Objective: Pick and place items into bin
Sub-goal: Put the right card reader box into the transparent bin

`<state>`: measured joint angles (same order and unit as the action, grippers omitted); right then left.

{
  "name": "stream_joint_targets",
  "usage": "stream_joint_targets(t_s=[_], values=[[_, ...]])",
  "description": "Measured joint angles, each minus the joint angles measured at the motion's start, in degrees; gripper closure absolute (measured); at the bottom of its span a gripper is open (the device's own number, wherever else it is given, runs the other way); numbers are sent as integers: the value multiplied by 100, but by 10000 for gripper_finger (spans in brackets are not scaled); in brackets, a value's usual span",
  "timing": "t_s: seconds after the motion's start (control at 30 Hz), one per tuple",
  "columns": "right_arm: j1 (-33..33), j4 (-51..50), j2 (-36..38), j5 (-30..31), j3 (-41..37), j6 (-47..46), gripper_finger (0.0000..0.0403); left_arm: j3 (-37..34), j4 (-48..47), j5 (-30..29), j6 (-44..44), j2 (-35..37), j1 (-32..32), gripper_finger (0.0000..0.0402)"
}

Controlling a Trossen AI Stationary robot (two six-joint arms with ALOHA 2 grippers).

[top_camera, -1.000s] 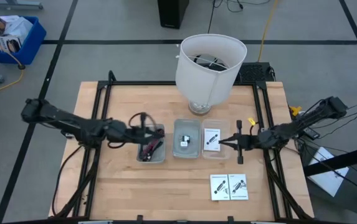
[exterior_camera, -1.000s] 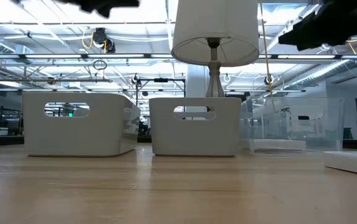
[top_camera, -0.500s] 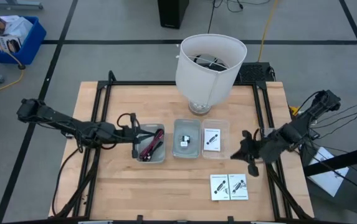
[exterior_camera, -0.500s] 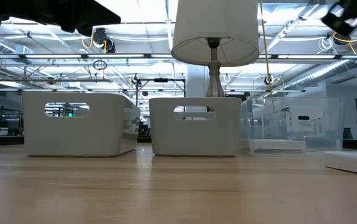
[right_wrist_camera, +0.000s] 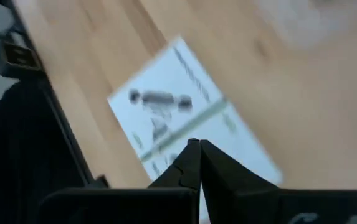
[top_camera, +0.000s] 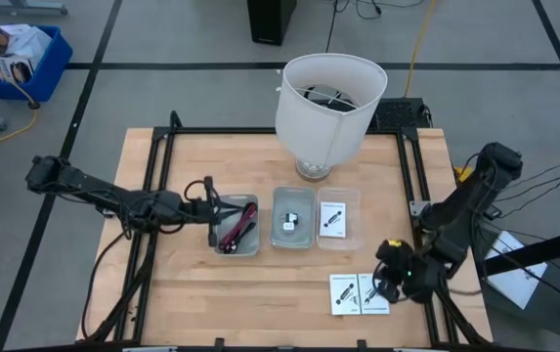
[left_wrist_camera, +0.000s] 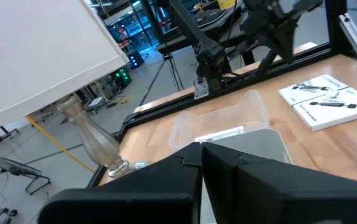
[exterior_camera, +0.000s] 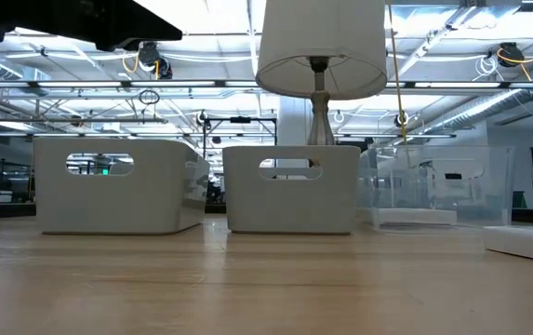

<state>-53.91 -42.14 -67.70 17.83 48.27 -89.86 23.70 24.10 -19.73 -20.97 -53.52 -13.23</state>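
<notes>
You can't read the print on the two card packets [top_camera: 360, 293] near the table's front edge; the right wrist view shows them [right_wrist_camera: 184, 118] only as a blur. The right gripper [top_camera: 381, 284] covers part of the right-hand packet from above. In the low view, the solid walls of the two white bins [exterior_camera: 117, 184] hide their contents, and only the left arm shows, cut off at the top edge.
</notes>
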Motion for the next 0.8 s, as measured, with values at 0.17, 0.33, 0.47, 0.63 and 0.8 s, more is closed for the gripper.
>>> stream_joint_targets(t_s=[0.17, 0.33, 0.47, 0.63, 0.8], values=[[-463, -122, -407, -315, 0, -1637, 403, 0, -1, 2, -144, -1, 191, 396], [-701, 225, -632, -381, 0, -2257, 403, 0, 4, 11, -337, -1, 399, 371], [-735, 274, -730, -753, -18, -2813, 403, 0, 66, 14, -444, -1, 558, 361], [-715, 449, -735, -759, -344, -3121, 389, 0, 461, 213, -486, -1, 758, 360], [-647, 895, -735, -759, -723, -3146, 349, 0, 598, 523, -444, -1, 866, 360]])
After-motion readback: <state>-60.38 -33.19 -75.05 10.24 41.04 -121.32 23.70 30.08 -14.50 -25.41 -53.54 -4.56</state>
